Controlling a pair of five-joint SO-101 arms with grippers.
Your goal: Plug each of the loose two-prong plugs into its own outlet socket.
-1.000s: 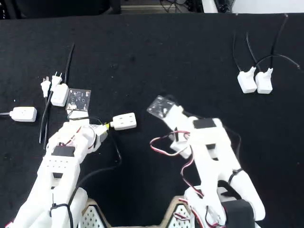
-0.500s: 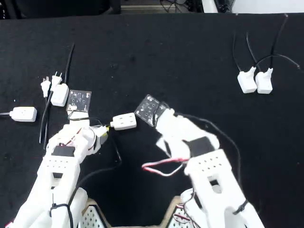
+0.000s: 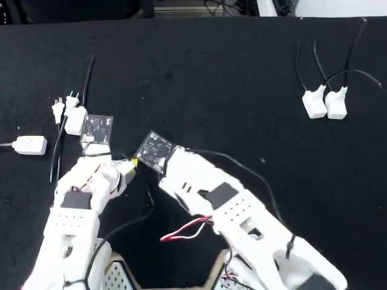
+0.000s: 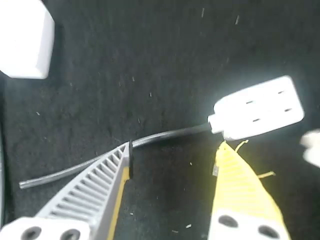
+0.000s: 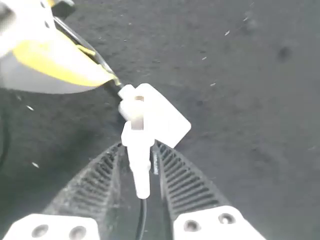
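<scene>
A white outlet socket (image 4: 257, 107) lies on the black table, its black cord (image 4: 165, 135) trailing away from it. My left gripper (image 4: 172, 147) is open just short of the socket, and the cord runs past its grey fingertip. My right gripper (image 5: 137, 150) is shut on a white two-prong plug (image 5: 136, 145), whose cord runs back between the fingers. The plug's front end is at the socket (image 5: 160, 120); the prongs are hidden. In the high view my right arm's wrist (image 3: 156, 152) covers the socket, with the left gripper (image 3: 130, 164) right beside it.
At the left lie two loose plugs (image 3: 65, 104), a white adapter (image 3: 75, 121) and another white socket (image 3: 29, 145) with black cords. Two white plugs (image 3: 325, 103) with cords rest at the back right. The table's far edge runs along the top.
My right arm has swung left from the table's middle and now sits over the socket, hiding it in the high view. The left arm has barely shifted.
</scene>
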